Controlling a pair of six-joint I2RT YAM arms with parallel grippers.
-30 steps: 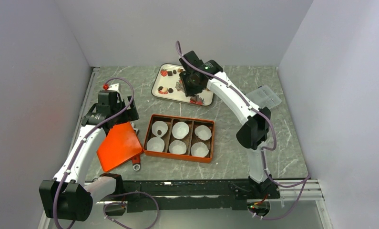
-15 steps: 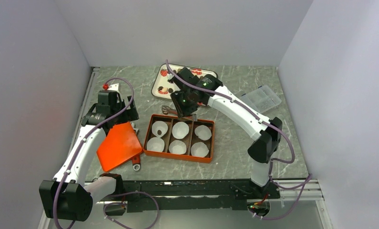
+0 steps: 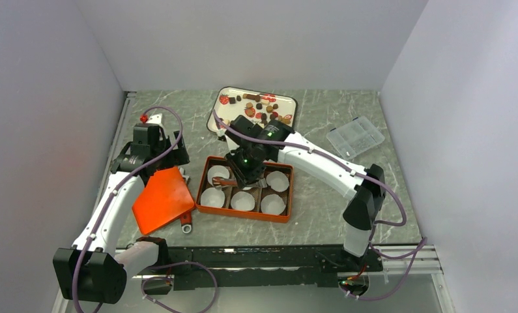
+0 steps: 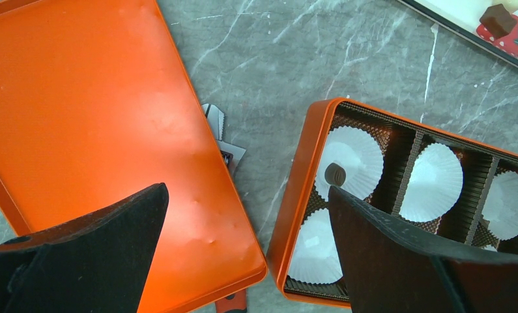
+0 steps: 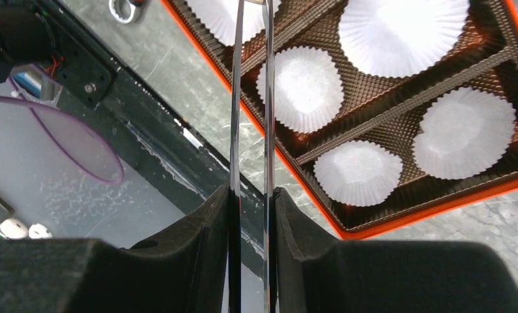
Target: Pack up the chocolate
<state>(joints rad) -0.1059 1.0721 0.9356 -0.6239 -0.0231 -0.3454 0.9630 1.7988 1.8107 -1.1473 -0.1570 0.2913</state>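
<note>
While most small brown, tan and cream chocolates (image 3: 259,104) lie on the white strawberry-printed tray (image 3: 287,111), one dark round chocolate (image 4: 335,173) sits in a white pleated paper cup (image 4: 363,150) in an end compartment of the orange three-compartment box (image 4: 302,189). Right gripper (image 5: 251,192): narrow, clamping slim metal tweezers (image 5: 235,98) above the box. Left gripper (image 4: 246,192): spread wide, holding nothing, above the flat orange lid (image 4: 80,117).

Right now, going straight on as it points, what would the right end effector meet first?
Probably a white paper cup in the orange box: the tongs in the right end effector point at it, tips out of frame.
</note>
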